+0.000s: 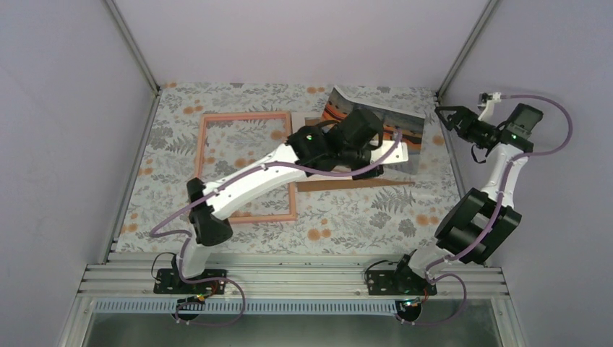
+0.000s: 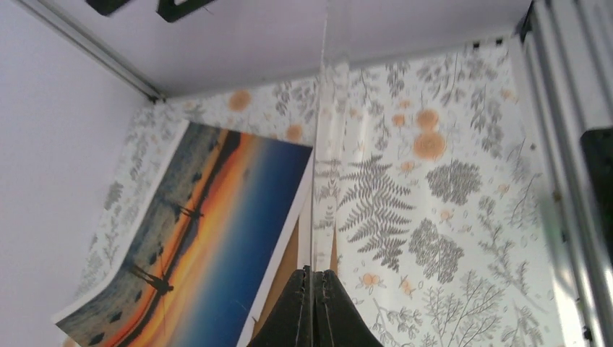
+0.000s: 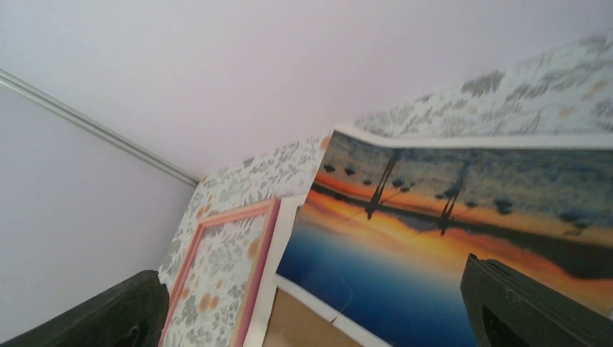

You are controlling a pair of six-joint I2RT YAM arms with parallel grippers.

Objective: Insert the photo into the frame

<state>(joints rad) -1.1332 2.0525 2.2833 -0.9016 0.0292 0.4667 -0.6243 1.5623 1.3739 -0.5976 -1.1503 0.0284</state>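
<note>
The photo (image 1: 376, 116), an orange sunset over blue water, lies at the back right with its far edge curled up off the table. It also shows in the left wrist view (image 2: 209, 231) and the right wrist view (image 3: 434, 238). The pink frame (image 1: 246, 166) lies flat to the left of it, its near left corner under my left arm. My left gripper (image 2: 313, 273) is shut on a thin glossy sheet (image 2: 316, 181) seen edge-on, above the photo. My right gripper (image 3: 318, 318) stands open and empty, raised at the photo's right side (image 1: 444, 116).
A brown backing board (image 1: 354, 184) lies under the photo's near edge, and a white mat border (image 3: 278, 275) runs beside the frame. The enclosure walls stand close on the left, back and right. Floral cloth covers the table (image 1: 347, 217).
</note>
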